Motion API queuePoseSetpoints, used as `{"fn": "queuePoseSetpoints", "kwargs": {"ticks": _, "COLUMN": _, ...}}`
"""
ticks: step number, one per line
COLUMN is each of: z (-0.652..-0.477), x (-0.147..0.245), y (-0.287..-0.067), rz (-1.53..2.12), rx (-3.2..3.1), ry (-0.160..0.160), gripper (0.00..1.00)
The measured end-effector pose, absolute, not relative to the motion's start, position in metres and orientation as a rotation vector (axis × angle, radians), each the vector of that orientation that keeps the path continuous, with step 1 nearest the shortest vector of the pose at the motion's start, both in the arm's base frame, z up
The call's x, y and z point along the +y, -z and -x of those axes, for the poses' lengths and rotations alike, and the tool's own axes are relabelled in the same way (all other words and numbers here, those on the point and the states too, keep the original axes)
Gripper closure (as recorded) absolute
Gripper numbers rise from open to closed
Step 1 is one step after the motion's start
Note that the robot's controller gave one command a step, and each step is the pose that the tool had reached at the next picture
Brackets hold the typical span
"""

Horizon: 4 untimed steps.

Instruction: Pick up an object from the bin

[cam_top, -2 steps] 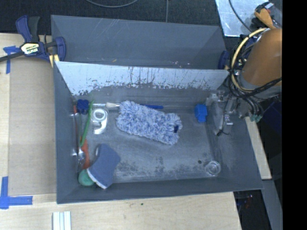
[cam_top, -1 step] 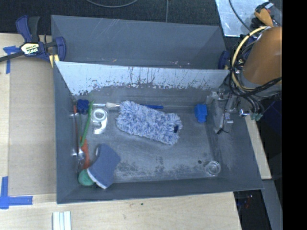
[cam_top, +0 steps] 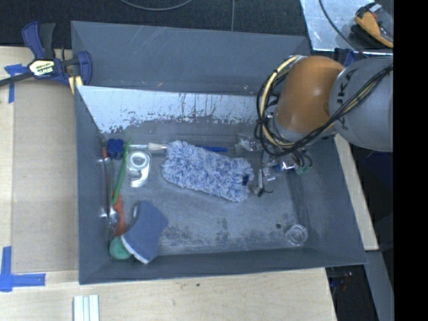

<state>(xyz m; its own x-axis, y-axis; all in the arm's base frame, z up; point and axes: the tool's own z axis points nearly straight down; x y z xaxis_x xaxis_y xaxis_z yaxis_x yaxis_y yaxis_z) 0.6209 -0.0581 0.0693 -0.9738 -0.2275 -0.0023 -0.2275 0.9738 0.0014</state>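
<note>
A fluffy blue-and-white duster pad (cam_top: 204,169) lies across the middle of the bin. My gripper (cam_top: 261,182) is low in the bin, right at the pad's right end and touching or nearly touching its fringe. Nothing can be made out inside the gripper. A thin blue stick (cam_top: 215,150) lies just behind the pad, partly under it.
A clear tape dispenser with a white roll (cam_top: 138,166) lies left of the pad. Long tools with orange and green handles (cam_top: 112,196) line the left wall. A blue sponge (cam_top: 148,229) and a green lump (cam_top: 119,249) fill the front left corner. A small clear round cap (cam_top: 296,233) lies front right.
</note>
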Motion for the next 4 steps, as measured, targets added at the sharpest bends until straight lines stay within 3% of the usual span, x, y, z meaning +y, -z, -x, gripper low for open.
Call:
{"fn": "queuePoseSetpoints", "kwargs": {"ticks": 1, "z": -0.62, "x": -0.058, "y": -0.153, "rz": 0.188, "rx": 3.129, "ry": 0.003, "gripper": 0.0}}
{"fn": "queuePoseSetpoints", "kwargs": {"ticks": 2, "z": -0.612, "x": -0.001, "y": -0.1, "rz": 0.199, "rx": 3.138, "ry": -0.003, "gripper": 0.0}}
{"fn": "queuePoseSetpoints", "kwargs": {"ticks": 3, "z": -0.608, "x": 0.015, "y": -0.072, "rz": 0.057, "rx": 3.125, "ry": 0.009, "gripper": 0.0}}
{"fn": "queuePoseSetpoints", "kwargs": {"ticks": 4, "z": -0.614, "x": 0.022, "y": -0.073, "rz": 0.245, "rx": 3.122, "ry": 0.002, "gripper": 1.0}}
